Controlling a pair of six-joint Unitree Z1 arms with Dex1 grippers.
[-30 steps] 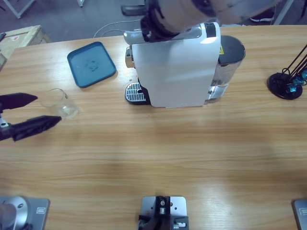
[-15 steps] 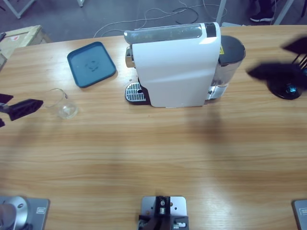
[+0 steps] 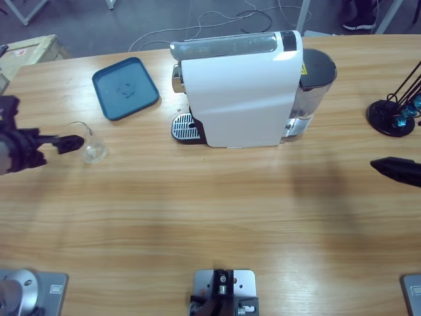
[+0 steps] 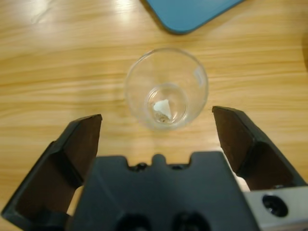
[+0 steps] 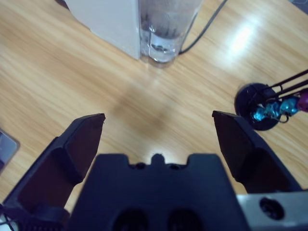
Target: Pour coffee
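Coffee not visible in glass tumbler; left gripper fingers spread wide, not touching it; right gripper fingers wide, empty.

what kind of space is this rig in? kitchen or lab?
Looks like a lab or workshop, not a kitchen. The coffee machine sits on a long wooden table with loose cables trailing over a bare grey floor behind it, and two robot arms work at the table's ends.

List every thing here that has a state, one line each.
Glass tumbler: upright on the table, ungripped, no coffee visible in it.
Left claw: open, the tumbler just ahead of it.
Right claw: open, holding nothing.
Blue tray: flat, nothing on it.
Coffee machine: upright, drip grate bare.
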